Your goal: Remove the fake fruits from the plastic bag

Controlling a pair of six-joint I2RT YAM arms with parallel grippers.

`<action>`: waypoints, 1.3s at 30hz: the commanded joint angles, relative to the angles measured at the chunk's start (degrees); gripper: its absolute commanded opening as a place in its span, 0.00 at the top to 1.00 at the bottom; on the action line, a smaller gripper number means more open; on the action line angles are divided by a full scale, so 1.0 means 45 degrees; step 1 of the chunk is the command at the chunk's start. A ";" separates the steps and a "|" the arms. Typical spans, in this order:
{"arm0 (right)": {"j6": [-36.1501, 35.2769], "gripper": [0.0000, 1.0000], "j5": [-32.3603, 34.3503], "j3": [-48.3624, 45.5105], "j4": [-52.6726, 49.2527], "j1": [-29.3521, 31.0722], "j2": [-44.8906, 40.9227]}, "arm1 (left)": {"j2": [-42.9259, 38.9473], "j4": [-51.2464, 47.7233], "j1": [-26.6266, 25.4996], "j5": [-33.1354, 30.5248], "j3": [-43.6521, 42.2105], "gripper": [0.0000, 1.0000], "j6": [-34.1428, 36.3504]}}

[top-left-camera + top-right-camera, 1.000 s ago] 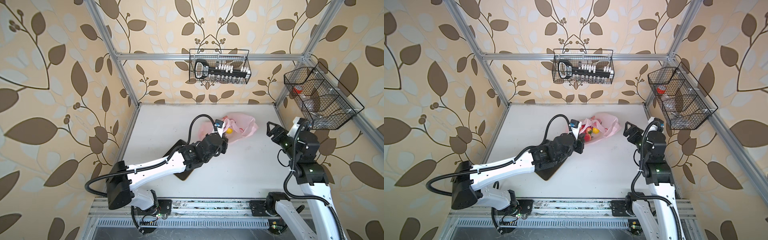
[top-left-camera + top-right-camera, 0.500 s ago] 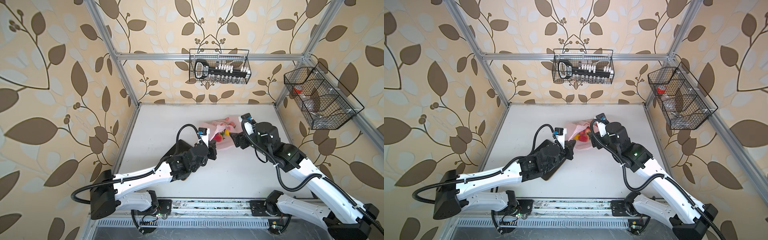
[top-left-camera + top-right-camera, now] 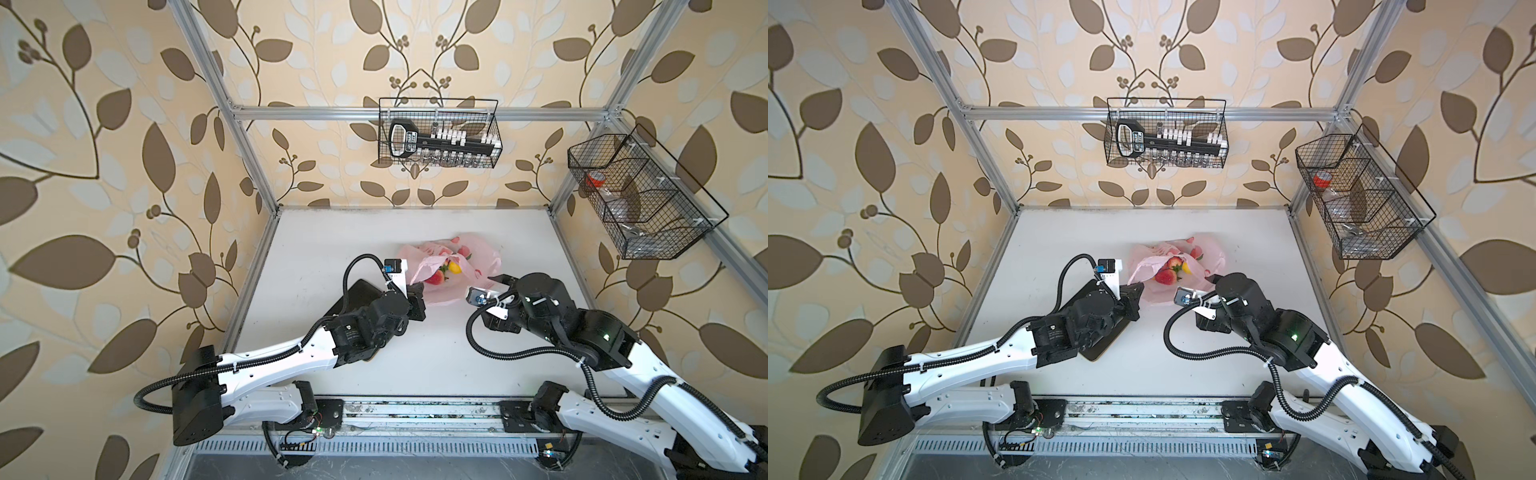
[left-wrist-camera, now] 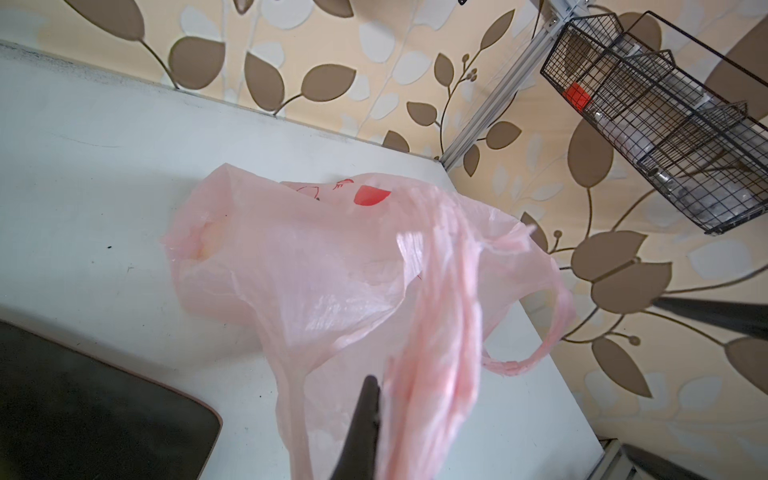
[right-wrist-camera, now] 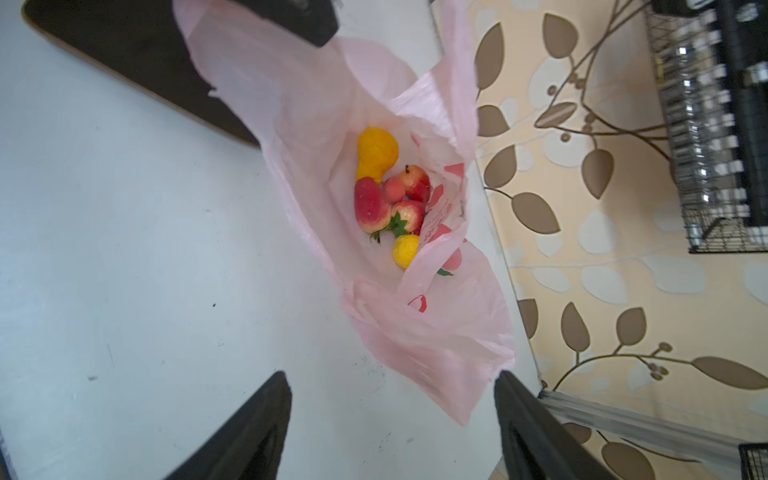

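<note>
Your left gripper (image 4: 386, 415) is pinched shut on the near-left rim of the plastic bag (image 3: 478, 257), holding its mouth up at the far middle of the table (image 3: 324, 249). The fake fruits (image 5: 390, 195) cluster inside, just left and slightly far of your right gripper (image 5: 390, 376). Its jaws stand wide apart and empty, so I judge it the arm free to reach in.

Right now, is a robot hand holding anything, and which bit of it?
The left gripper pinches the plastic bag by a bunched handle strip. The right gripper is open, holding nothing.
</note>
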 commanded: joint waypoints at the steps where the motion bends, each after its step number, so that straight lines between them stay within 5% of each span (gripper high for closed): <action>1: -0.1682 0.23 0.1185 -0.0624 -0.0584 0.0476 0.0386 | 0.0013 0.0374 0.0083 0.0006 -0.0073 1.00 -0.0345; 13: -0.4159 0.28 0.3154 -0.2060 0.3517 0.0783 0.1361 | 0.0192 0.0445 0.0085 0.0696 -0.0012 1.00 -0.0715; 22: -0.4559 0.35 0.4138 -0.2705 0.4065 0.0682 0.1927 | -0.0115 0.0456 0.0084 0.0785 -0.0175 1.00 -0.0914; 28: -0.4391 0.53 0.3909 -0.2940 0.4950 0.0302 0.2564 | -0.0497 -0.0144 0.0082 0.0579 -0.0113 1.00 -0.0896; 35: -0.2337 0.80 0.3019 -0.2693 0.6095 -0.0888 0.2815 | -0.0828 -0.0954 0.0150 -0.0413 -0.0004 1.00 -0.1307; 37: -0.0565 0.95 0.2377 -0.2696 0.7089 -0.1240 0.2570 | -0.0721 -0.1027 0.0355 -0.0407 0.0101 1.00 -0.1506; 39: 0.2198 1.00 0.2309 -0.2627 0.8286 -0.1659 0.2419 | -0.0511 -0.1064 0.0795 -0.0049 0.0271 1.00 -0.1813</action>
